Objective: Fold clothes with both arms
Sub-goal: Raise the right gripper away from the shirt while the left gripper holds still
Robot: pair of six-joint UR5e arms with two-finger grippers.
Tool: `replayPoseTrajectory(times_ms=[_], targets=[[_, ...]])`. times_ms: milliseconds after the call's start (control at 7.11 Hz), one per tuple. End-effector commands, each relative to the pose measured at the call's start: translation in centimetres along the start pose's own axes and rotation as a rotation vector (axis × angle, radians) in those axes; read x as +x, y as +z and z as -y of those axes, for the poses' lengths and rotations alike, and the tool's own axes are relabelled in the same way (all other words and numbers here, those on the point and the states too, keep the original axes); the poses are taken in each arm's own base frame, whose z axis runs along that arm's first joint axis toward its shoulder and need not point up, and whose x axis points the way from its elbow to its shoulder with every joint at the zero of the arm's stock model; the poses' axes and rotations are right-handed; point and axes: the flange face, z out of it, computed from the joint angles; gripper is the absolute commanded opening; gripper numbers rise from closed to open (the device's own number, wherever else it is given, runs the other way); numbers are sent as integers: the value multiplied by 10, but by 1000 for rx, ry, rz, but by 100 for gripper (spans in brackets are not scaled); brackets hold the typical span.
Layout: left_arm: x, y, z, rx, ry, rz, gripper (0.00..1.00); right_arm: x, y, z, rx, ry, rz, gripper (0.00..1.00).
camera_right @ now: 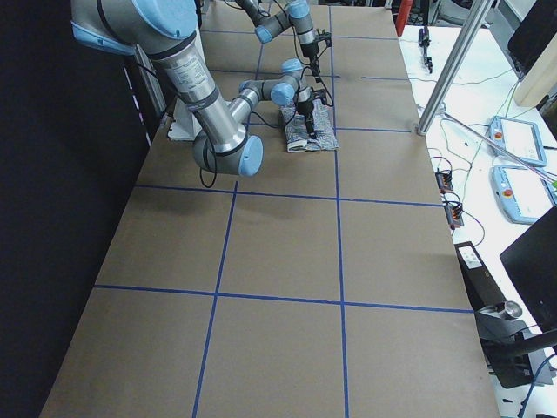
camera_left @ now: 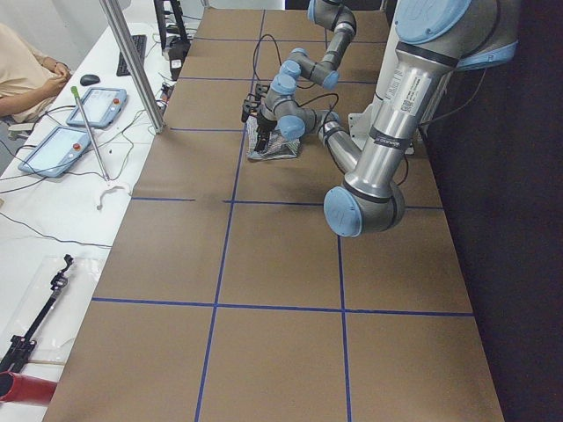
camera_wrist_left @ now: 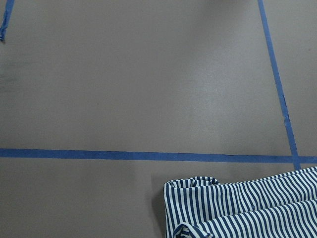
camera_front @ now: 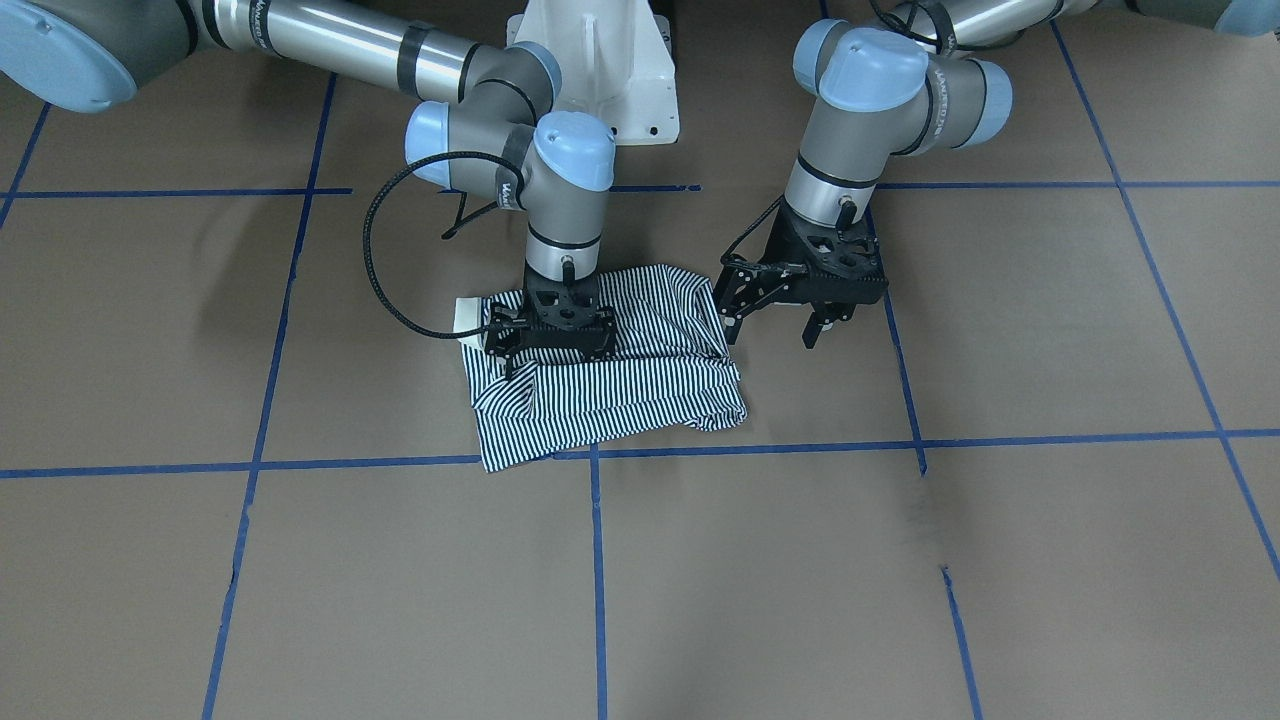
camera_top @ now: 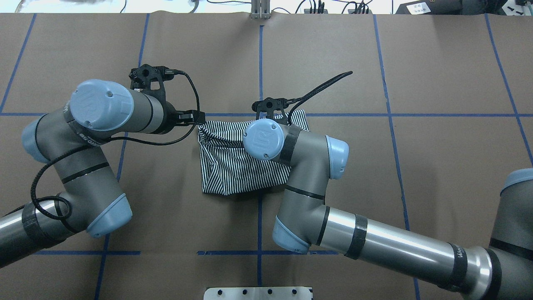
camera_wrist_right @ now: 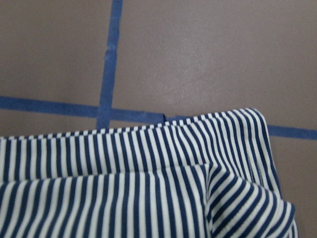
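Observation:
The navy-and-white striped polo shirt (camera_front: pixel 620 395) lies folded in a rumpled bundle on the brown table, with a bit of white collar (camera_front: pixel 466 316) showing at one end. It also shows in the overhead view (camera_top: pixel 233 166) and in both wrist views (camera_wrist_left: pixel 247 208) (camera_wrist_right: pixel 124 188). My right gripper (camera_front: pixel 550 350) is low over the shirt's collar end, with its jaws spread. In the overhead view it is hidden under its wrist (camera_top: pixel 266 139). My left gripper (camera_front: pixel 772 330) hangs open and empty just beside the shirt's other edge, above bare table.
Blue tape lines (camera_front: pixel 597 560) divide the table into squares. The white pedestal base (camera_front: pixel 600 70) stands behind the shirt. A metal plate (camera_top: pixel 258 293) sits at the near edge. An operator (camera_left: pixel 26 70), tablets and a pole (camera_left: pixel 132 61) are beside the table.

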Motion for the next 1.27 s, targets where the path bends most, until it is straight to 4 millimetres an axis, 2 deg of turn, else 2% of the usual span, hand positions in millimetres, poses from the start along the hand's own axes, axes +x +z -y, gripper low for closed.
replayPoseTrajectory(times_ms=[0, 141, 281, 422, 563, 704, 844, 985, 1126], targets=[[0, 0, 0, 0, 0, 0, 100, 4, 12, 69, 24, 41, -47, 100], [1, 0, 0, 0, 0, -1, 100, 19, 43, 107, 54, 48, -51, 100], [1, 2, -3, -5, -19, 0, 100, 51, 59, 144, 57, 35, -68, 100], [3, 0, -2, -3, -31, -4, 100, 72, 55, 169, 37, 37, -58, 100], [6, 0, -2, -3, -53, -7, 100, 81, 45, 187, 16, 43, -31, 100], [8, 1, -2, -7, -58, -5, 100, 84, 31, 195, -14, 48, 22, 100], [19, 14, -21, -36, -87, 5, 100, 88, 20, 187, -4, 42, 50, 100], [38, 28, -44, -68, -111, 14, 100, 97, 14, 180, 0, 40, 70, 100], [59, 55, -54, -50, -131, 53, 100, 101, 14, 175, -2, 39, 73, 100]])
